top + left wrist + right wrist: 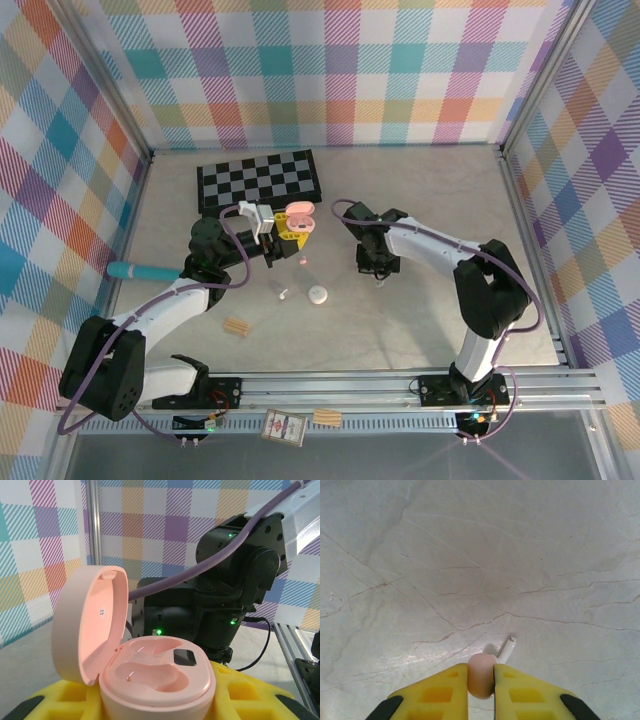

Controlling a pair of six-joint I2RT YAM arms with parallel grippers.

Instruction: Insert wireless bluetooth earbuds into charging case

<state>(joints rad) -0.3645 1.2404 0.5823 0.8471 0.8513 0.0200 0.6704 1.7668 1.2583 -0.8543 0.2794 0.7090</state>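
Over the marbled surface [470,555], the left gripper [288,234] clamps the open pink charging case [155,675], rigid and slick, mid-frame. The right gripper [481,687] pinches a pink earbud [481,670] by its bulb, bottom centre. It looks light and slippery.

Smooth, softly glossy pale pink plastic on the charging case [155,680] seated between the left fingers [240,690], themselves matt yellow plastic with moulded recesses. Small glossy dark window set into the case's inner face. Same matt yellow plastic on the right fingers [437,695]; pinched between them, a smooth pale pink earbud [481,675]. Beneath those fingertips, a polished grey marble-look table [470,555], finely veined, faintly reflective.
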